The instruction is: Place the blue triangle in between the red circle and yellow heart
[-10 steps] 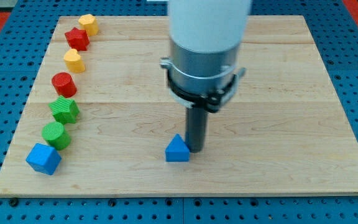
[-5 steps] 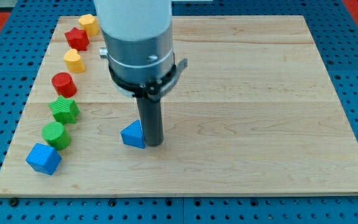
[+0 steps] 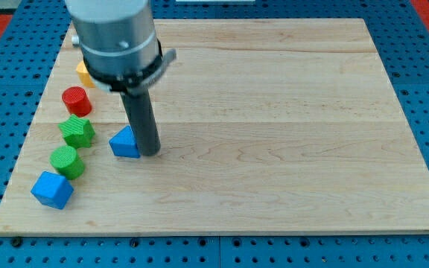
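Note:
The blue triangle (image 3: 124, 144) lies on the wooden board (image 3: 274, 126), left of centre. My tip (image 3: 150, 152) touches its right side. The red circle (image 3: 75, 100) stands up and to the left of the triangle, near the board's left edge. Only a sliver of the yellow heart (image 3: 81, 73) shows above the red circle; the arm's body hides the rest.
A green star (image 3: 77, 131), a green circle (image 3: 66, 160) and a blue cube-like block (image 3: 51, 189) run down the left edge below the red circle. The arm's body hides the board's top left corner.
My tip has pushed the blue triangle leftward and upward across the board, from the lower middle to just right of the green star. The arm now hides the blocks at the top left.

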